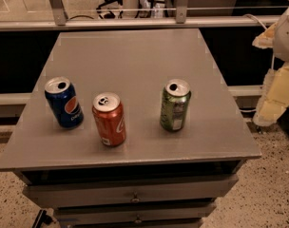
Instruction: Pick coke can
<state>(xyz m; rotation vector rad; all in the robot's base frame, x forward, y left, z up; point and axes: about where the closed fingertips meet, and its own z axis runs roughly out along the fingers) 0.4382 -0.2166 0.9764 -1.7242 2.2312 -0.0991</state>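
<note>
Camera view, coke can [109, 119]: upright, lower left on bench [135, 51], standing free for grasping.
Claw [276, 89]: right edge, off bench; open or closed cannot be told.

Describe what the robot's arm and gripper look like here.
Only part shows, at the right edge beside the grey flat-topped table: the gripper is a pale cream, blocky, angular shell, under a rounder whitish arm segment. A thin pale cable curves in near the top. No markings visible.
</note>
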